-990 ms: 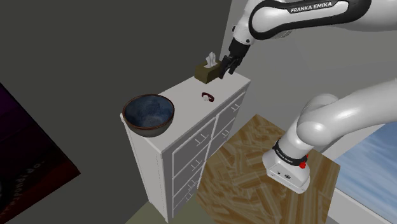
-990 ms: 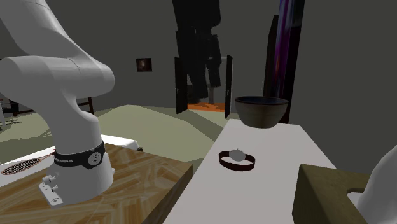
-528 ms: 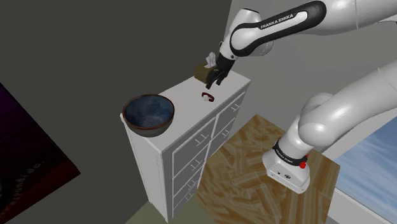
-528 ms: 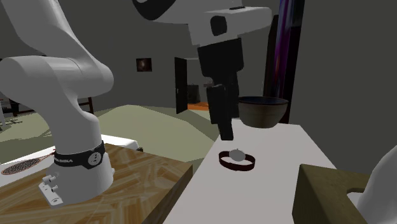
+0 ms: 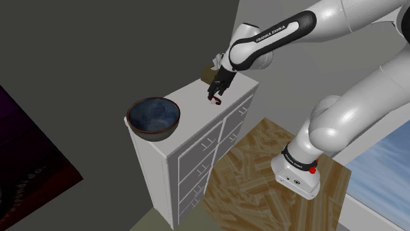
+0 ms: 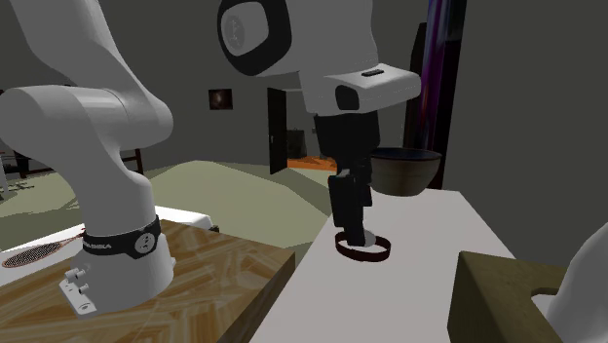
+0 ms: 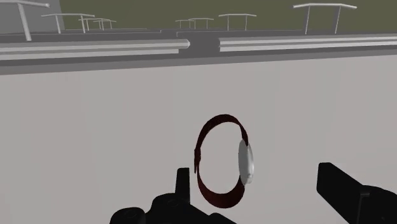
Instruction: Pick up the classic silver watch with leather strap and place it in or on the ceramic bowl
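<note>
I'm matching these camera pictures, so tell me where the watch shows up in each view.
Shoulder view: watch on the white dresser top, beneath the end effector.
Second exterior view: watch lower centre, nearer than the bowl.
Wrist view: watch between the end effector's open fingers.
Shared landmark: the dresser top.

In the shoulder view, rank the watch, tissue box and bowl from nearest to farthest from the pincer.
1. Watch, right at the open pincer's tips.
2. Tissue box, at the dresser's far end, behind the arm.
3. Bowl, at the dresser's near end.
</note>
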`<act>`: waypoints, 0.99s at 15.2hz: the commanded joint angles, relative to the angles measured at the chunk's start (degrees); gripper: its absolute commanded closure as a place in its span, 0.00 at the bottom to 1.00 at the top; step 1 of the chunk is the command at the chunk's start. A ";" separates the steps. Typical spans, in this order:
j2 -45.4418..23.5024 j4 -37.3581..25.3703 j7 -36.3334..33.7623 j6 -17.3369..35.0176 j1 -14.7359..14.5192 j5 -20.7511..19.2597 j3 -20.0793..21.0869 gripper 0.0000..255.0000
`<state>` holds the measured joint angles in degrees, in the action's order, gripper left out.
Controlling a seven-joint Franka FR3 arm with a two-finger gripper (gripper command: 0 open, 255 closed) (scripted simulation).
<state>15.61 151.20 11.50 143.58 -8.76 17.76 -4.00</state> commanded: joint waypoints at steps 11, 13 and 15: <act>-0.42 0.13 0.14 0.62 -0.15 0.27 0.03 1.00; -0.42 0.13 0.14 0.62 -0.15 0.27 0.03 1.00; -0.42 0.14 0.14 0.62 -0.15 0.27 0.03 1.00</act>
<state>15.19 151.33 11.64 144.20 -8.90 18.03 -3.97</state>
